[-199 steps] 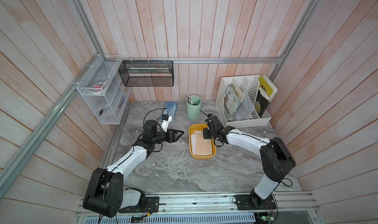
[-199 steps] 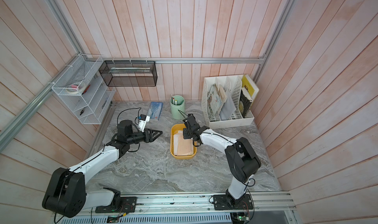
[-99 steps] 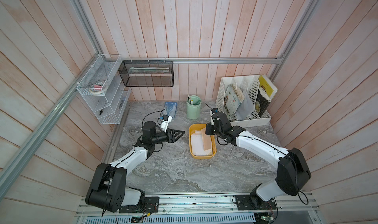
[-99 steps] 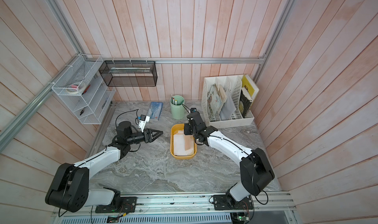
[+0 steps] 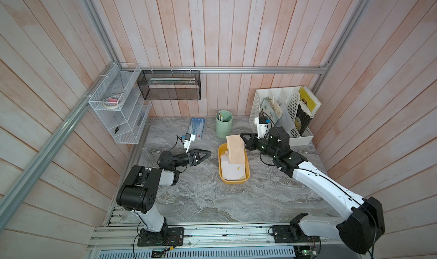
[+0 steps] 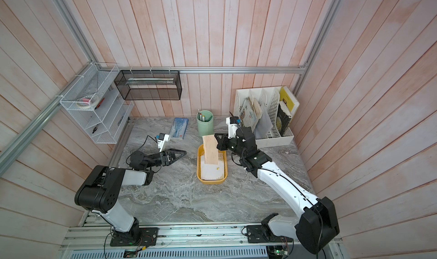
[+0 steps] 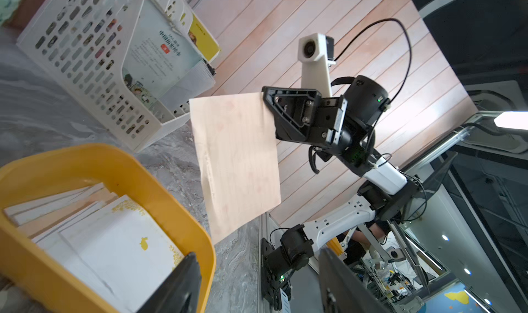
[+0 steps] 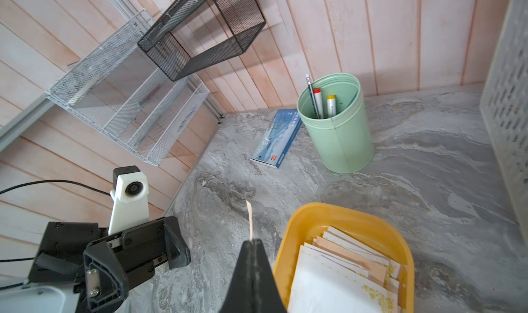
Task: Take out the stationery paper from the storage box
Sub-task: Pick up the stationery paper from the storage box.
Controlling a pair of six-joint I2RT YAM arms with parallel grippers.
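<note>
Left gripper [image 5: 206, 155]: jaws parted, empty, raised left of storage box [image 5: 234, 181], likely poised to receive. Most stationery paper [image 5: 233, 170] lies inside box. One peach sheet [image 5: 235, 151] hangs over its far end, edge pinched tight by right gripper [image 5: 243, 140], clear for lifting out.

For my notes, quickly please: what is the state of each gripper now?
Left gripper: open, holding nothing.
Right gripper: shut on one peach-tan sheet, hanging over the storage box.
</note>
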